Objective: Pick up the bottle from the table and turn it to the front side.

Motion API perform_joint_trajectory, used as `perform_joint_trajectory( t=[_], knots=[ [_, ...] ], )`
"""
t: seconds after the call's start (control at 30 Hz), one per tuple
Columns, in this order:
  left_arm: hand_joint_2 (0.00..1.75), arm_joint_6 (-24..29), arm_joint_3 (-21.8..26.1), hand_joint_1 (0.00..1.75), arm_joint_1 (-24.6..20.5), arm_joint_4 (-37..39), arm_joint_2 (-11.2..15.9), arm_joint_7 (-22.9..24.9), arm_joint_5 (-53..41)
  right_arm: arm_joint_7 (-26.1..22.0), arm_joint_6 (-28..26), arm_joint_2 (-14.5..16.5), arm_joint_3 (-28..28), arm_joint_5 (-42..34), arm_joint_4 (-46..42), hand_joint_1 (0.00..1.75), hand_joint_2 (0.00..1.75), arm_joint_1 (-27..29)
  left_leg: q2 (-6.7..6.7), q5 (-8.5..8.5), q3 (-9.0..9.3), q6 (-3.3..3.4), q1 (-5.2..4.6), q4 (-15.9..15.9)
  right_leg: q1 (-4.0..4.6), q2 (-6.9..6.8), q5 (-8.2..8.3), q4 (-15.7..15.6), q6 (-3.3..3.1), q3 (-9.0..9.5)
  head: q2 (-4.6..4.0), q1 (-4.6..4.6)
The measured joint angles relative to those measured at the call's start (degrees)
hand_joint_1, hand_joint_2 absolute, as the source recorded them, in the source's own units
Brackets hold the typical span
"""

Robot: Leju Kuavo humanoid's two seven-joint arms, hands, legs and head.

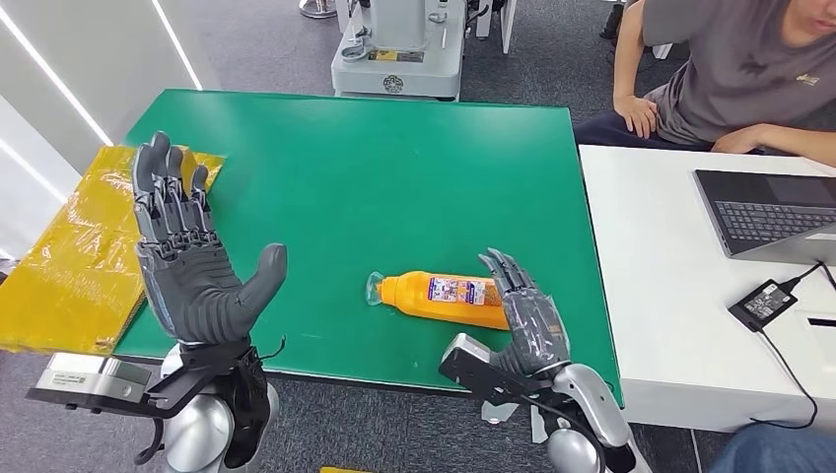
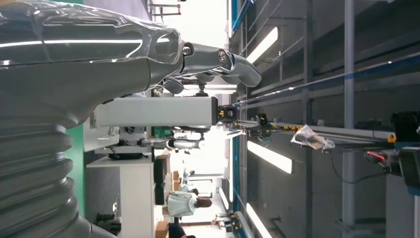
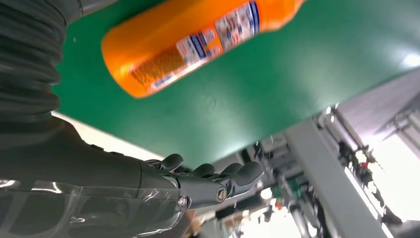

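An orange bottle (image 1: 439, 299) with a clear cap and a printed label lies on its side near the front edge of the green table (image 1: 394, 177), cap pointing left. My right hand (image 1: 524, 317) is at the bottle's base end, fingers extended and apart, beside the bottle and not gripping it. In the right wrist view the bottle (image 3: 193, 44) lies apart from the extended fingers (image 3: 218, 181). My left hand (image 1: 192, 261) is raised at the table's front left, palm open, fingers spread, holding nothing. The left hand (image 2: 148, 59) shows in the left wrist view too.
A yellow sheet (image 1: 79, 246) lies over the table's left edge. A white desk (image 1: 670, 296) with a laptop (image 1: 774, 212) and a power adapter (image 1: 764, 304) stands to the right, where a person (image 1: 730, 74) sits. A white machine base (image 1: 399, 59) stands behind the table.
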Motion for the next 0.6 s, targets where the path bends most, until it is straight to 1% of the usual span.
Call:
perform_joint_trajectory(
  t=[0.13, 0.3, 0.43, 0.6],
  knots=[
    [1.75, -0.6, 0.0, 0.00, -0.6, 0.2, 0.0, 0.0, 0.1, -1.8, 2.0, -0.6, -0.7, -1.7, 2.4, 0.00, 1.75, -0.5, 0.01, 0.00, 0.00, 0.00, 0.00, 0.0, 0.00, 0.01, 0.01, 0.0, 0.00, 0.01, 0.00, 0.02],
    [1.75, -0.8, 0.0, 0.00, -1.5, 0.9, 0.1, -0.3, 1.0, -2.6, 2.9, -1.5, -1.2, -2.3, 5.4, 0.00, 1.75, -2.3, 0.02, 0.00, 0.00, 0.00, 0.00, 0.0, 0.00, 0.02, 0.04, 0.0, 0.04, 0.00, 0.00, 0.01],
    [1.75, -0.9, -0.1, 0.00, -2.3, 1.5, 0.2, -0.9, 1.9, -3.9, 4.0, -1.8, -1.1, -2.7, 8.6, 0.00, 1.75, -5.3, 0.02, 0.01, 0.00, 0.01, 0.00, 0.0, 0.00, 0.03, 0.05, 0.0, 0.04, 0.00, 0.00, 0.01],
    [1.75, -1.3, -0.4, 0.00, -3.0, 2.3, 0.2, -1.1, 2.5, -5.1, 5.1, -1.9, 0.4, -3.3, 12.8, 0.00, 1.75, -10.2, 0.02, 0.02, 0.00, 0.01, 0.00, 0.1, 0.00, 0.03, 0.08, 0.0, 0.02, 0.00, 0.00, 0.01]
  ],
)
